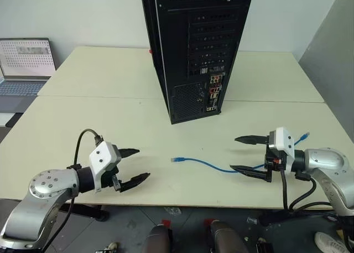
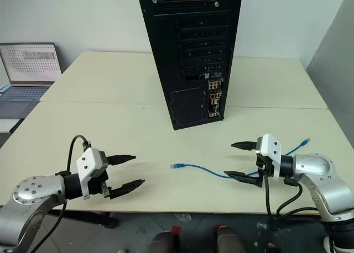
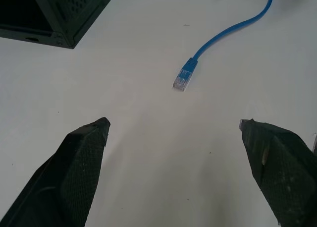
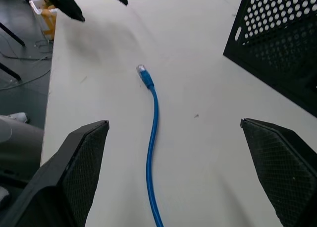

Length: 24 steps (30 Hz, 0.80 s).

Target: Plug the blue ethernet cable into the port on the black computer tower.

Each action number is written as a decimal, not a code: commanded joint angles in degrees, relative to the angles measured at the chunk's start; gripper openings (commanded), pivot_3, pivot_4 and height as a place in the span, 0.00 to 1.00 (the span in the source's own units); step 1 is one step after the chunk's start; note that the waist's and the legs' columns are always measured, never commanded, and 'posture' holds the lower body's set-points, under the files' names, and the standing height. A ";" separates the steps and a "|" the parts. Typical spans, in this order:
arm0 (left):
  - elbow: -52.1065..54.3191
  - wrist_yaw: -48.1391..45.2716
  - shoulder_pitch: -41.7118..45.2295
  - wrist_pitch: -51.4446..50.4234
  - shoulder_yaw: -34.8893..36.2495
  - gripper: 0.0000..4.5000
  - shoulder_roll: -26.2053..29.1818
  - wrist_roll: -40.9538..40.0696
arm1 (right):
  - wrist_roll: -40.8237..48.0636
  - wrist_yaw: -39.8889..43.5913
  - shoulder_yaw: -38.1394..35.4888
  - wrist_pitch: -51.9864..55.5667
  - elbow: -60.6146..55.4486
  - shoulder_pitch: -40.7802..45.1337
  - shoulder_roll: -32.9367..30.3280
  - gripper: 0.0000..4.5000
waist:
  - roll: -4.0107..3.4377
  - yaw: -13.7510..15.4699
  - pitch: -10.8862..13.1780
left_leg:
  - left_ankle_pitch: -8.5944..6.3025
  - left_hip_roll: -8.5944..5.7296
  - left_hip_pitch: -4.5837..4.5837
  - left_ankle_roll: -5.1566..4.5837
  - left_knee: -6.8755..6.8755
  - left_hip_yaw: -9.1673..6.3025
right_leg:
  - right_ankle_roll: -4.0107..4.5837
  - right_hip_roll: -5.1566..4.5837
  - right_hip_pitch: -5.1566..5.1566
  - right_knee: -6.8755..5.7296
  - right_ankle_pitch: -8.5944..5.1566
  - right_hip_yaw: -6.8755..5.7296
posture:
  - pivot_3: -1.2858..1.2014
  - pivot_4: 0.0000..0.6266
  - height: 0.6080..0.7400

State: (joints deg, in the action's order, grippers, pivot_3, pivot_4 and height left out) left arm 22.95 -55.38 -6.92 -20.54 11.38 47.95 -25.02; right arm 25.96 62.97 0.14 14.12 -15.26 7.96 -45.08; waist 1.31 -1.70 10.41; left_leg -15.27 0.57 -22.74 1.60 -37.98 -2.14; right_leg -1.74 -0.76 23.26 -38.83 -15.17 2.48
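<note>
- Pale tabletop (image 1: 110,120) filled most of the head views, with a white wall behind and a laptop (image 1: 25,68) off at the far left. The black computer tower (image 1: 193,48) stood upright at the far middle, rear panel facing the robot, its top cut off by the frame. The blue ethernet cable (image 1: 204,164) lay loose on the near side, one plug (image 1: 176,160) pointing left, the other end (image 1: 305,136) trailing past the right arm.
- Left gripper (image 1: 135,164) hovered at the near left with fingers spread wide, holding nothing. Right gripper (image 1: 243,153) was just as wide apart, empty too, with the cable passing under it.
- Left wrist view: plug (image 3: 181,81) sat on the table ahead of the open fingers, tower corner beyond.
- Right wrist view: cable ran away between the fingers, untouched.
- So basically nothing was done yet: grabbing, carrying and plugging all remained. Honestly couldn't make out which rear socket was the ethernet port, too small.
</note>
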 commanded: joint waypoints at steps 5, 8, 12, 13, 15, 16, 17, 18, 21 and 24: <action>2.72 -1.11 -1.13 2.06 0.96 0.99 0.94 0.70 | -0.82 0.80 0.62 -1.50 -0.80 -0.41 0.48 1.00 | 0.00 -0.05 0.00 | 0.00 0.01 0.00 0.00 0.00 -0.02 | 0.00 0.00 0.00 -0.01 0.00 0.00 | 0.52 0.24 1.00; 2.98 -1.37 -2.12 2.92 0.38 0.99 1.10 1.61 | -1.30 0.27 1.98 -0.86 -1.24 0.15 1.20 1.00 | 0.00 0.00 0.00 | 0.00 0.00 0.00 0.00 0.00 -0.01 | 0.00 0.00 0.00 -0.01 0.00 0.00 | 0.52 0.24 1.00; 2.53 -1.90 -2.82 3.78 -0.25 0.99 1.37 3.01 | -3.06 -1.51 5.31 0.59 -0.75 2.50 3.81 1.00 | 0.00 -0.08 0.00 | 0.00 0.03 0.02 0.00 0.00 -0.01 | 0.01 0.00 0.00 -0.01 0.00 0.01 | 0.52 0.24 1.00; 2.18 -2.17 -2.88 4.25 -0.60 0.99 1.51 3.62 | -3.94 -2.09 6.42 0.79 -0.07 3.35 4.83 1.00 | 0.00 -0.14 0.00 | 0.00 0.03 0.01 0.00 0.00 -0.01 | 0.01 0.00 0.00 -0.02 0.00 0.00 | 0.52 0.24 1.00; 1.51 -2.54 -2.66 4.48 -1.18 0.99 1.85 4.51 | -5.17 -2.78 8.32 1.48 1.12 5.12 6.62 1.00 | 0.00 -0.14 0.00 | 0.00 0.04 0.03 0.00 0.00 0.01 | 0.01 0.02 0.00 -0.02 0.00 0.02 | 0.52 0.24 1.00; 0.93 -2.63 -2.08 3.73 -1.59 0.99 2.18 4.60 | -5.68 -3.42 9.36 2.43 1.83 6.40 7.82 1.00 | 0.00 -0.10 0.00 | 0.00 0.03 0.03 0.00 0.00 0.00 | 0.01 0.06 0.00 -0.02 0.00 0.01 | 0.52 0.24 1.00; 0.30 -2.60 -1.41 3.25 -1.89 0.99 2.22 4.61 | -6.38 -4.03 10.60 3.19 2.80 7.68 9.12 1.00 | 0.00 -0.06 0.00 | 0.00 0.03 0.01 0.00 0.00 -0.01 | 0.01 0.06 0.00 -0.02 0.00 0.01 | 0.52 0.24 1.00; -0.18 -2.79 -1.00 3.27 -2.14 0.99 2.24 4.68 | -7.11 -4.49 11.83 3.42 4.01 8.84 10.57 1.00 | 0.00 -0.06 0.00 | 0.00 0.03 0.01 0.00 -0.01 -0.01 | 0.01 0.06 0.01 -0.02 0.00 0.00 | 0.52 0.24 1.00; -1.73 -3.67 -0.55 4.76 -3.02 0.99 2.73 6.14 | -9.72 -4.80 15.19 2.87 7.70 11.68 13.81 1.00 | 0.01 -0.10 -0.01 | 0.00 0.04 0.02 0.00 -0.01 -0.01 | 0.02 0.08 0.01 -0.02 0.00 -0.01 | 0.52 0.24 1.00; -3.14 -3.59 -0.01 6.25 -3.58 0.99 2.51 7.38 | -12.36 -5.68 17.77 1.49 11.54 14.32 17.22 1.00 | 0.01 -0.09 -0.01 | 0.00 0.04 0.01 0.00 0.00 -0.02 | 0.03 0.09 0.02 -0.03 -0.01 0.00 | 0.52 0.24 1.00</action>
State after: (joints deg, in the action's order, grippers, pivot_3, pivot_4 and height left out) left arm 19.99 -58.68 -7.63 -15.89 8.06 49.97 -18.46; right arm 15.13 58.21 16.70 17.09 -4.92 20.28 -29.38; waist 1.31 -1.79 10.41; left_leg -15.27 0.62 -22.72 1.61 -37.98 -2.15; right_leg -1.71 -0.67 23.28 -38.86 -15.17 2.47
